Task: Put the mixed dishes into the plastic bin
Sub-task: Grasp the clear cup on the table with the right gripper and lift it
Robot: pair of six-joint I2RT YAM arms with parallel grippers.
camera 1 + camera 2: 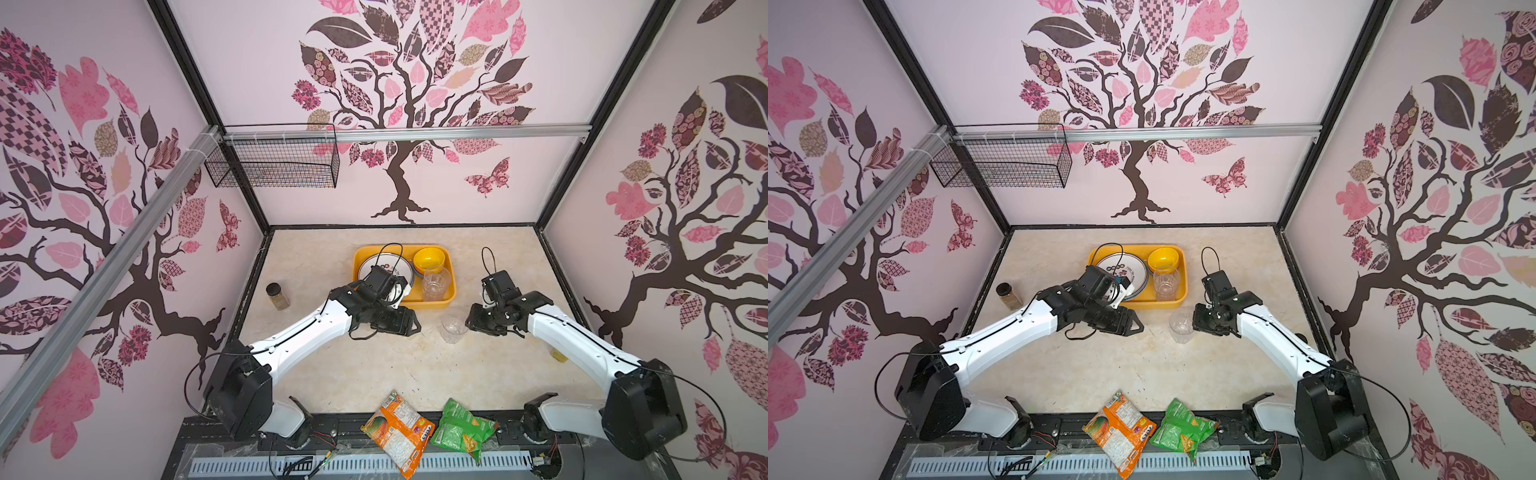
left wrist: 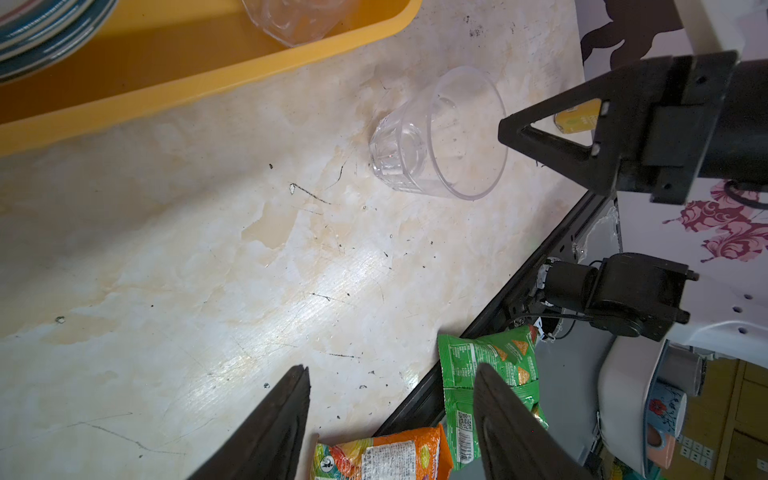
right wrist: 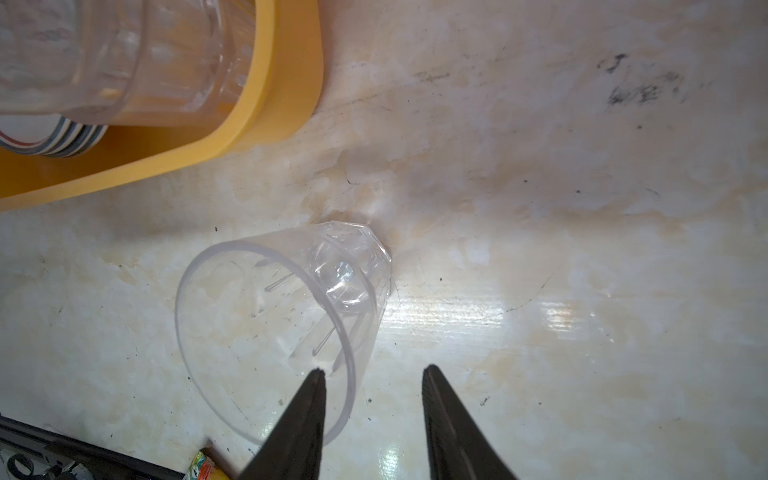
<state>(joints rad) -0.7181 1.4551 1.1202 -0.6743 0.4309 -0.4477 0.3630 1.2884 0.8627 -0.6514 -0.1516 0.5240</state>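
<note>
clear cup (image 3: pixel 282 328) on the counter (image 3: pixel 540 249), just beside the plastic bin (image 3: pixel 286 83). right hand (image 3: pixel 374 370) unclenched, its fingers (image 3: pixel 307 415) straddling the cup's rim. left hand (image 2: pixel 390 370) released, empty.

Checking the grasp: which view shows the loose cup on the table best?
Right wrist: the cup looks large, rim and base clear, with the open right claw seemingly astride its wall. Left wrist shows it whole but smaller. In both top views it is tiny and faint.
</note>
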